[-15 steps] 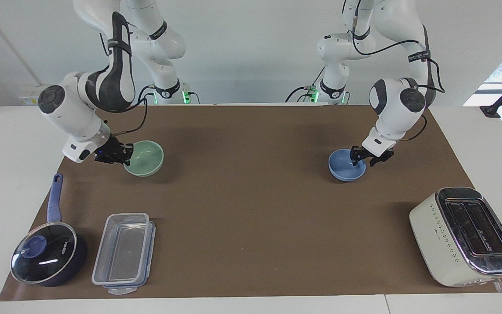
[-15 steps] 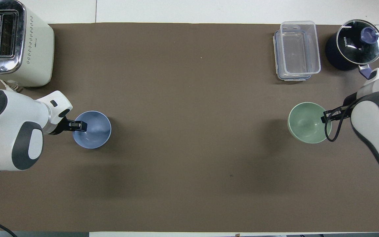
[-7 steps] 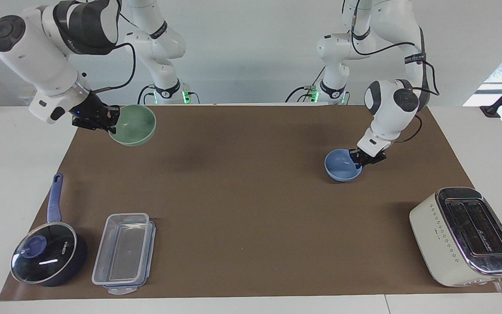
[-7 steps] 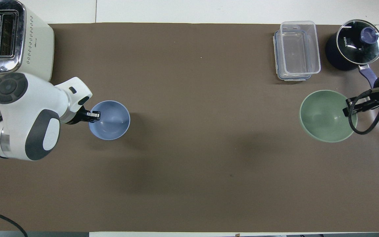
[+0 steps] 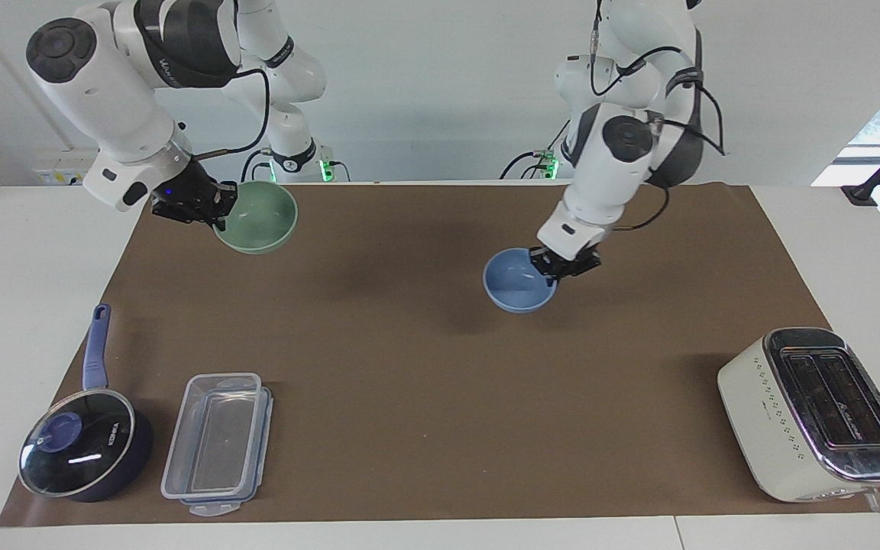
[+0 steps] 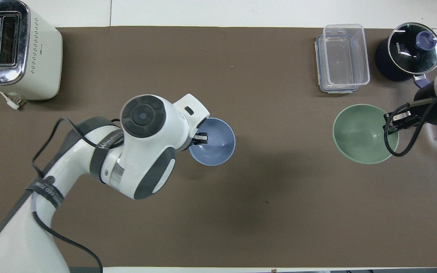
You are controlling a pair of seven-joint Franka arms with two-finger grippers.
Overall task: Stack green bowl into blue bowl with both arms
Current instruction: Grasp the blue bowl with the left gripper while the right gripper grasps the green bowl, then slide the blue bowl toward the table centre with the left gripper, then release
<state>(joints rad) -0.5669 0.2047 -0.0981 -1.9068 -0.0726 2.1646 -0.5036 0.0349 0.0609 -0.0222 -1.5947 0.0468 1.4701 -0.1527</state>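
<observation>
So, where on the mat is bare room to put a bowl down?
The widest bare patch is mid-mat, between the blue bowl held by the left gripper and the green bowl held up by the right gripper. Crowded: the corner with the container and saucepan, and around the toaster.

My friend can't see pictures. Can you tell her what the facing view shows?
Two white robot arms each hold a bowl above a brown mat: the right end effector grips the green bowl, the left end effector the blue bowl. A saucepan, clear container and toaster sit farthest from the robots.
</observation>
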